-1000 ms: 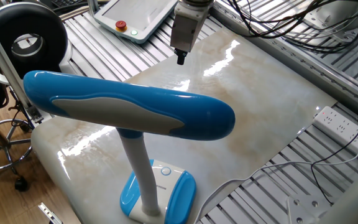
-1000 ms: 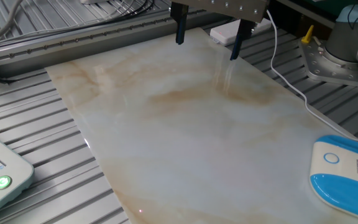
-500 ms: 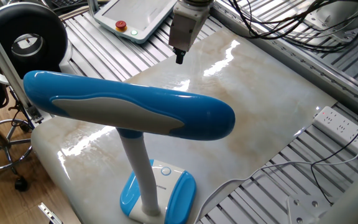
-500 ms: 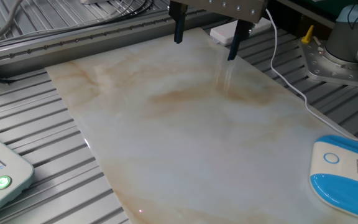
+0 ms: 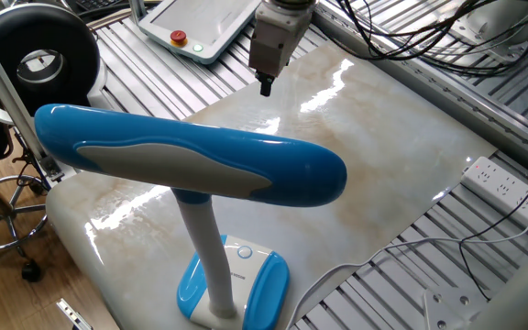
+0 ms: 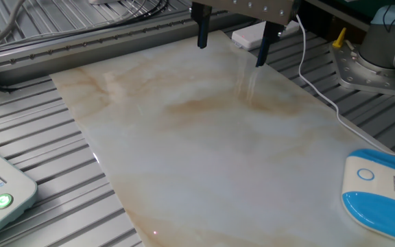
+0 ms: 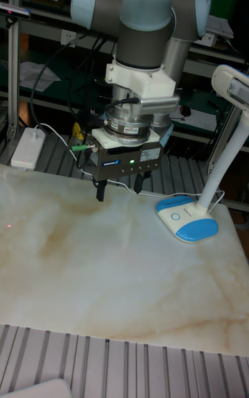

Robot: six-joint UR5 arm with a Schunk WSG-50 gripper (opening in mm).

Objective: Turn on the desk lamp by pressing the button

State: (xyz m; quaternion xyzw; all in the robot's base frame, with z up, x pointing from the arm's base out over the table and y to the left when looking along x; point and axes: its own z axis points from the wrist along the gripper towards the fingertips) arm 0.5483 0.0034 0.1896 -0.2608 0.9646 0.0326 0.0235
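The desk lamp (image 5: 191,160) stands at the near corner of the marble slab, its long blue head stretched over the white stalk. On its blue-and-white base (image 5: 266,286) sits the button (image 5: 244,251), a small white disc with a light-blue ring, also visible as the button (image 6: 366,174) and the button (image 7: 175,216). My gripper (image 6: 232,44) hovers above the far side of the slab, well away from the lamp base (image 6: 379,189). Its two dark fingers (image 6: 202,33) stand wide apart and hold nothing. In the tall fixed view the gripper (image 7: 119,188) hangs left of the lamp base (image 7: 187,218).
A white pendant (image 5: 195,27) with a red round button lies beyond the slab on the ribbed table. A power strip (image 5: 498,179) and cables lie to the right. A black stool (image 5: 35,60) stands off the table's left. A white box (image 7: 26,147) sits at the back left.
The gripper has shifted slightly sideways above the far edge of the slab; its fingers keep the same wide gap. The lamp has not moved.
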